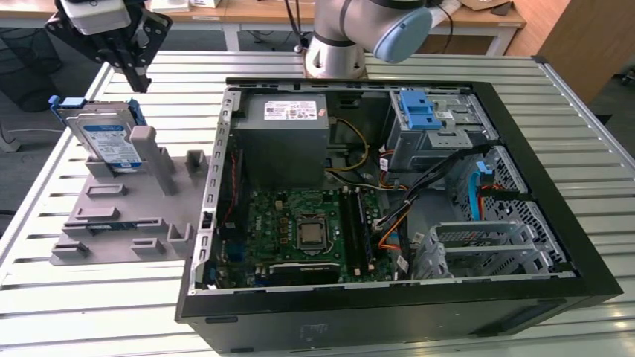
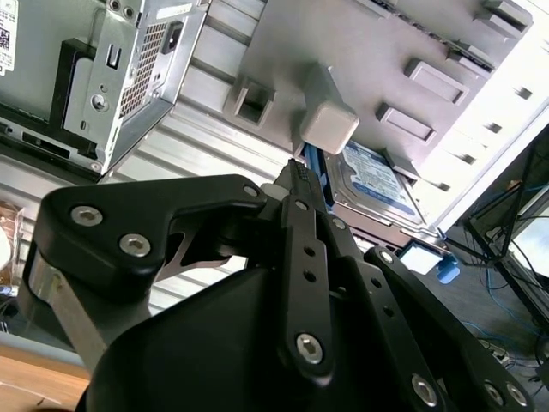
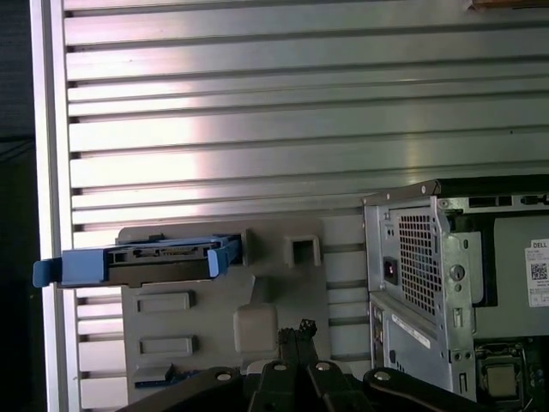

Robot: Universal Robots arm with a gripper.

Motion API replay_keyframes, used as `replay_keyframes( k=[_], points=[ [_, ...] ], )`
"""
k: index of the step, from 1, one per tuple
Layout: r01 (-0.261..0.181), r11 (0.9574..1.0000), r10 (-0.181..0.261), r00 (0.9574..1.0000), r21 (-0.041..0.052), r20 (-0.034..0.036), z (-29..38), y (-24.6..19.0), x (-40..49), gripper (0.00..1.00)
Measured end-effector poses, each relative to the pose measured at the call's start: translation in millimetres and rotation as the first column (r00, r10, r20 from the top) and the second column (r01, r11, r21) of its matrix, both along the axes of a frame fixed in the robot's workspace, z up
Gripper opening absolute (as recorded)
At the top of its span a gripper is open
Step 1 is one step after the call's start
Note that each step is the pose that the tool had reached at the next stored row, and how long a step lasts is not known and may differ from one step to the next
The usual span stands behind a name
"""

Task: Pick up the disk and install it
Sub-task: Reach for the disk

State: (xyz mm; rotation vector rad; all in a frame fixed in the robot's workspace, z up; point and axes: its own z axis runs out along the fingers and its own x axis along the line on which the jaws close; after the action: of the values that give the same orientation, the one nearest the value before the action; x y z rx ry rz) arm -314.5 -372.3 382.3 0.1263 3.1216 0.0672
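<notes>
The disk point(image 1: 107, 137) is a silver drive with a white-and-blue label in a blue carrier frame. It stands on edge in a grey holder point(image 1: 124, 216) at the exterior view's left. Both wrist views also catch it: its label face point(image 2: 375, 182) and its blue-framed top edge point(image 3: 141, 262). My gripper point(image 1: 135, 80) hangs above and just behind the disk, apart from it. Its black fingers point(image 3: 299, 333) are pressed together with nothing between them, and their tips point(image 2: 296, 170) sit near a grey post of the holder.
An open computer case point(image 1: 555, 223) lies on the slatted metal table point(image 1: 100, 312) to the right of the holder. Inside are a grey power-supply box point(image 1: 288, 130), a motherboard point(image 1: 308, 230), loose cables and a metal drive cage with a blue latch point(image 1: 421, 111). The arm's base point(image 1: 335, 52) stands behind the case.
</notes>
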Motion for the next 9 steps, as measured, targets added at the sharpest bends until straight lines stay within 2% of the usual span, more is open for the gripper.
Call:
replay_keyframes(
  k=[9],
  points=[
    [0.0,1.0,0.0,1.0,-0.0001,-0.0005,-0.6,3.5,-19.3,0.11]
  ],
)
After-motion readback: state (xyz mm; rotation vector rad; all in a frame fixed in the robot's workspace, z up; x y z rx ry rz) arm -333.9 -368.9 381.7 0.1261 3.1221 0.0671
